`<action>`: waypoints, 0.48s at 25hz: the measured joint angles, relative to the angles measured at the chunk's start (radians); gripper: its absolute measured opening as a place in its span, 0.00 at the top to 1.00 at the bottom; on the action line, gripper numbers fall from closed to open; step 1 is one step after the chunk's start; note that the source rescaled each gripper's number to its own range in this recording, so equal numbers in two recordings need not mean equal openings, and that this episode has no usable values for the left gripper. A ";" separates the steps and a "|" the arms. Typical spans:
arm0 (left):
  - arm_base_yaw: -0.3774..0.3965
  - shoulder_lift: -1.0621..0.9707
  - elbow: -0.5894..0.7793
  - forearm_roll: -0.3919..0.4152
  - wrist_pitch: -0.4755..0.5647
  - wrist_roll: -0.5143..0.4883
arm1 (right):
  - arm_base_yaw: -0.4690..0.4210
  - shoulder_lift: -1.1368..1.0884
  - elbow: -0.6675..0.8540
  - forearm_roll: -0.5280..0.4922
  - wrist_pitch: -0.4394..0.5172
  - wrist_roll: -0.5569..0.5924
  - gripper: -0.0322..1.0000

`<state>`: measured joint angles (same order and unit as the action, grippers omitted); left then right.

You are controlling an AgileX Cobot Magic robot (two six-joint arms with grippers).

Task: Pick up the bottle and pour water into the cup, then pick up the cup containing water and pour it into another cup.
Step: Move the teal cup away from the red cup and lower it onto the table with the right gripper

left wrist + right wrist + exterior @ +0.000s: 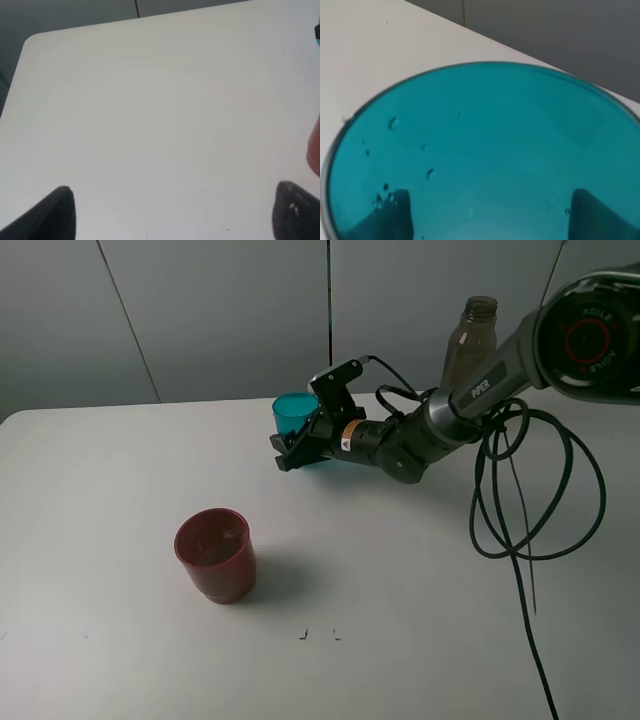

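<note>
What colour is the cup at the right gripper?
Translucent teal-blue cup; the right wrist view shows it best.
</note>
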<state>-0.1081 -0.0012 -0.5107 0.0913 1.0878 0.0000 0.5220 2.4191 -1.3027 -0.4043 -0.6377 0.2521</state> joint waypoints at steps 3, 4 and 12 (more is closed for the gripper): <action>0.000 0.000 0.000 0.000 0.000 0.000 | -0.001 0.000 0.000 0.000 0.000 0.000 0.93; 0.000 0.000 0.000 0.000 0.000 0.000 | -0.001 0.000 0.000 0.000 0.000 0.000 0.93; 0.000 0.000 0.000 0.000 0.000 0.000 | -0.001 0.000 -0.002 -0.003 0.000 0.000 0.45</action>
<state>-0.1081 -0.0012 -0.5107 0.0913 1.0878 0.0000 0.5213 2.4191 -1.3043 -0.4069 -0.6377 0.2521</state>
